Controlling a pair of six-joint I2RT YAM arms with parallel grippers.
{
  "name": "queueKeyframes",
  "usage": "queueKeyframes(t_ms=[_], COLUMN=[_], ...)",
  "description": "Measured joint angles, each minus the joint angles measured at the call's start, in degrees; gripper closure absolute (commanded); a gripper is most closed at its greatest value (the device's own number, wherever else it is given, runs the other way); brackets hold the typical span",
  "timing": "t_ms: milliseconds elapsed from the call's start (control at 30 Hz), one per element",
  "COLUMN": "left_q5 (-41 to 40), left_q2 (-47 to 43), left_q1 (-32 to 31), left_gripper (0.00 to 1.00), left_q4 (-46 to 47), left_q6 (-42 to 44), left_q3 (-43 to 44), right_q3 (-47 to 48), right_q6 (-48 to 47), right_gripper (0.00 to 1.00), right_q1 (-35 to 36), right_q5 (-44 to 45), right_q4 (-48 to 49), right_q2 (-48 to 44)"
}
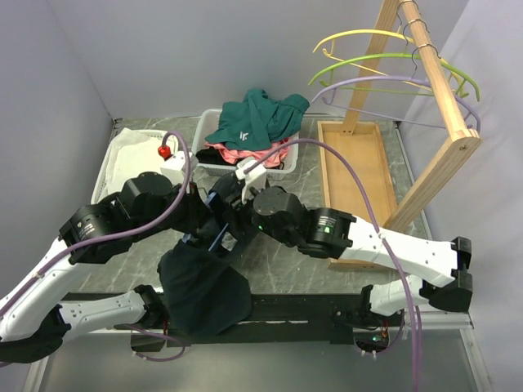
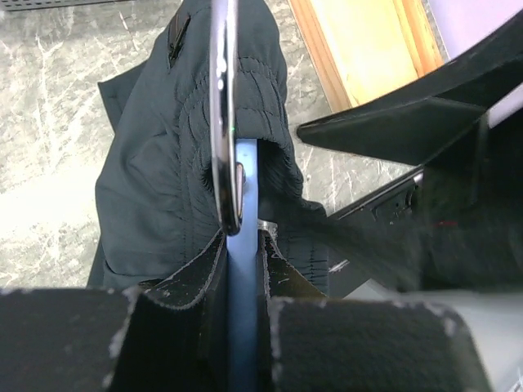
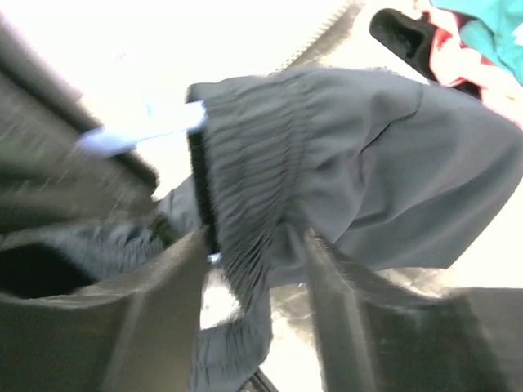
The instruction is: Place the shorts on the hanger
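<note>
At the near middle of the grey marbled tabletop [image 1: 278, 265], between the two arms, you have the soft, baggy, very dark navy fabric shorts [image 1: 200, 290] hanging from the thin light-blue curved hanger [image 2: 245, 188].

From above you see the shorts as one dark bunch. Its long axis runs from the hands toward the near edge, and its lower end lies over the black rail [image 1: 294, 314] there. The hanger shows only as small blue bits among the arms.

The left wrist view gives you what the top view hides. The left hand [image 2: 243, 269] is clamped on the hanger, which points straight away from it, edge-on. The shiny metal wire hook [image 2: 222, 122] runs along the same line. The gathered elastic waistband [image 2: 270, 155] wraps the hanger's arm just beyond the hand, and the fabric falls off to the left of it.

The right wrist view is blurred. It shows you the right hand [image 3: 257, 245] with its fingers [image 3: 163, 310] apart and the waistband in the gap; you cannot tell whether either pad touches the cloth. In that view the hanger's blue end pokes out of the waistband toward the upper left.

The top view shows you the white bin [image 1: 203, 135] behind, with a teal green garment [image 1: 257, 118] on a pink garment [image 1: 245, 155]. It also shows the wooden tray [image 1: 351, 171] and the wooden rack [image 1: 448, 98] at far right.
</note>
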Motion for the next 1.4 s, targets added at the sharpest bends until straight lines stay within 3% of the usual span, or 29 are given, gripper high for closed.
queueKeyframes(t_ms=[33,67,133,367,500,733,800,867,1033,1400], left_q5=[0.20,0.55,1.25,3.10,4.07,4.22,4.28,4.68,6.84,10.71], left_q2=[-0.07,-0.17,-0.48,-2.97,-4.70,-8.39,-9.01,-9.25,-8.72,-7.50], left_q1=[0.00,0.02,0.02,0.17,0.15,0.15,0.15,0.15,0.15,0.15], left_gripper=[0.99,0.99,0.99,0.93,0.90,0.86,0.85,0.87,0.87,0.87], left_q4=[-0.07,-0.13,-0.26,1.31,3.56,8.39,9.38,10.34,12.09,13.33], left_q6=[0.17,0.44,0.85,2.58,3.80,5.35,5.64,6.38,8.44,10.47], left_q3=[0.02,0.02,0.00,-2.23,-4.39,-9.86,-11.06,-11.89,-12.39,-12.37], right_q3=[1.01,1.90,3.28,9.88,12.28,9.79,7.98,6.47,6.64,10.36], right_q6=[-0.04,0.15,1.29,2.89,3.32,2.69,1.77,0.33,-2.27,-6.45], right_gripper=[0.63,0.78,0.92,0.96,0.89,0.47,0.42,0.40,0.47,0.48], right_q1=[-0.31,-0.79,-3.50,-14.38,-15.15,-13.92,-11.21,-8.37,-5.46,-1.07], right_q5=[0.70,1.01,1.25,1.27,0.74,-2.71,-3.19,-4.09,-7.52,-9.40], right_q4=[-0.72,-1.25,-2.10,-6.88,-7.30,-8.59,-8.09,-7.32,-4.37,-1.09], right_q2=[0.83,1.62,2.75,2.80,2.75,1.42,-0.72,-3.30,-7.32,1.36])
